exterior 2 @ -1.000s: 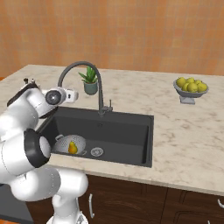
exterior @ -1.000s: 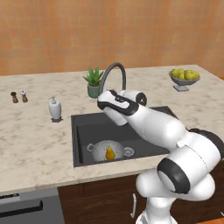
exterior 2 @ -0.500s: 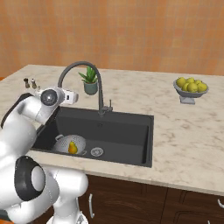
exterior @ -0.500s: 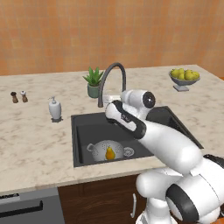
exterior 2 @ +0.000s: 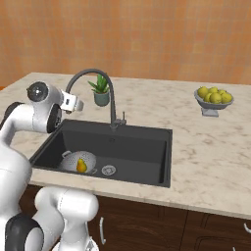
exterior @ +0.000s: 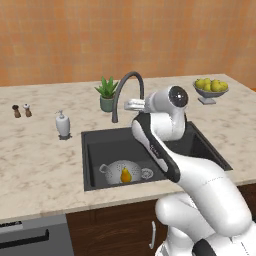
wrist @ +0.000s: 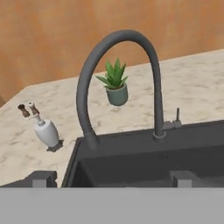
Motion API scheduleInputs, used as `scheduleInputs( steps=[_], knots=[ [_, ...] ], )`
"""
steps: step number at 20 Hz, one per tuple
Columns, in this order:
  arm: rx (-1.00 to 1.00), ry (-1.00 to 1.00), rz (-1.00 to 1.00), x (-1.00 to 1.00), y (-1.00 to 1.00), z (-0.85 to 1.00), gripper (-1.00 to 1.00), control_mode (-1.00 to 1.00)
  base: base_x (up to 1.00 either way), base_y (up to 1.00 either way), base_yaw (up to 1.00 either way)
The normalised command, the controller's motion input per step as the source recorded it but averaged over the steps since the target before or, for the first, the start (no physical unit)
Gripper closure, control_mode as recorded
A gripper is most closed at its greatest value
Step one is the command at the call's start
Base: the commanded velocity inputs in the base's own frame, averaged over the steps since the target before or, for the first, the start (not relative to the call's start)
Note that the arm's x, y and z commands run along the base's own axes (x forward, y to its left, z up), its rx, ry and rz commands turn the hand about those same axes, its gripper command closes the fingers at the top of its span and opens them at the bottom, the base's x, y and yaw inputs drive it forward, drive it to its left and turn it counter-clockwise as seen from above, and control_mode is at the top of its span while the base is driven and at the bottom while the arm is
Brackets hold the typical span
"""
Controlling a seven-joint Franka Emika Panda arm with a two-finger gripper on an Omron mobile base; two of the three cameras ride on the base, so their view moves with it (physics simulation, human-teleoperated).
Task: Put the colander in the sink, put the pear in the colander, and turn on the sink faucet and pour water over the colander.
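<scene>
My pincer (wrist: 111, 177) hangs released above the sink (exterior: 100, 145), facing the faucet (wrist: 117, 83). The pear (exterior: 125, 175) sits inside the colander (exterior: 111, 170) in the sink's front left corner, beside the drain (exterior 2: 108, 170).

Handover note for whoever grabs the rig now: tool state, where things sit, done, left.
Tool: open, empty, above the sink, facing the sink faucet.
Colander sits in the sink's front-left corner; pear is inside it.
Done: colander and pear placed.
Left: turn on the faucet by its base lever; no water runs yet, and the spout end isn't over the colander.
</scene>
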Motion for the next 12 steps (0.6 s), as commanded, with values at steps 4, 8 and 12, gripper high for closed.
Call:
scheduleInputs(
  steps=[4, 8, 12],
  knots=[
    [0.00, -0.04, 0.13, -0.63, -0.57, 0.12, -1.00, -1.00, 0.00, 0.00, 0.00],
    [0.00, -0.14, 0.42, -0.35, -0.75, 0.01, -1.00, -1.00, 0.00, 0.00, 0.00],
    [0.00, -0.13, 0.49, -0.17, -0.69, 0.12, -1.00, -1.00, 0.00, 0.00, 0.00]
  ],
)
